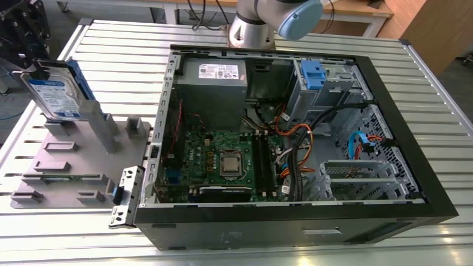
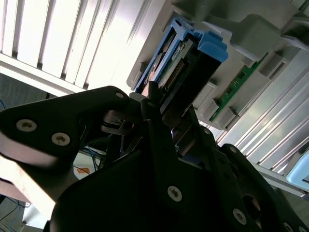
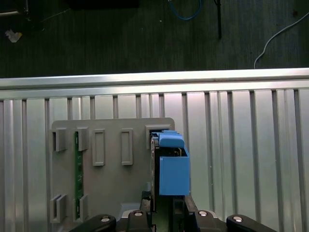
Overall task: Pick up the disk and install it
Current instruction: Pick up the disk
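Observation:
The disk (image 1: 55, 94) is held on edge, tilted, just above a slot at the back of a grey holder plate (image 1: 74, 166) on the exterior view's left, its white-and-blue label facing the camera and blue rails along its sides. My gripper (image 1: 33, 66) comes down on its upper end from the dark wrist above. In both wrist views the black fingers straddle the disk (image 2: 188, 63) (image 3: 171, 169), one on each flat side, and the gripper (image 3: 164, 210) (image 2: 171, 108) looks shut on it. The disk's lower end is clear of the holder plate (image 3: 111, 183).
An open computer case (image 1: 281, 221) lies on the slatted metal table (image 1: 118, 50), with a power-supply box (image 1: 214, 77), a motherboard (image 1: 221, 158), cables and a drive bay with a blue latch (image 1: 314, 75) inside. A green memory stick (image 3: 76, 169) sits in the holder plate.

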`<action>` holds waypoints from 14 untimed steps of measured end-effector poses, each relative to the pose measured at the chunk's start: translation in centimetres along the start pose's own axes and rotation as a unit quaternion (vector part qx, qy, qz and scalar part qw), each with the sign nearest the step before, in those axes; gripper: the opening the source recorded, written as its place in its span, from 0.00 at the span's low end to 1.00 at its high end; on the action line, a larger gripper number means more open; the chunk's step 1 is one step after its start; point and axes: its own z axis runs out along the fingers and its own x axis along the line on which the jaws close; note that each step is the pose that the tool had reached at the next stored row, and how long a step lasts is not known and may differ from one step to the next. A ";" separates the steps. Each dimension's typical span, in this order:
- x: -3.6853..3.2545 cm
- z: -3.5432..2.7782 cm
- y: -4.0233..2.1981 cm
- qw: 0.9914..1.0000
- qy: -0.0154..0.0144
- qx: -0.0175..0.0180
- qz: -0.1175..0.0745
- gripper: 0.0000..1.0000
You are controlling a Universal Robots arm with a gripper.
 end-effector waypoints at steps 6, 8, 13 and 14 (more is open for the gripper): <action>-0.01 -0.49 0.01 1.000 0.000 0.000 0.000 0.35; -0.01 -0.69 0.02 1.000 0.000 0.000 0.000 0.35; -0.02 -1.21 0.03 1.000 0.000 0.000 0.000 0.35; -0.02 -1.33 0.03 1.000 0.000 0.000 0.000 0.35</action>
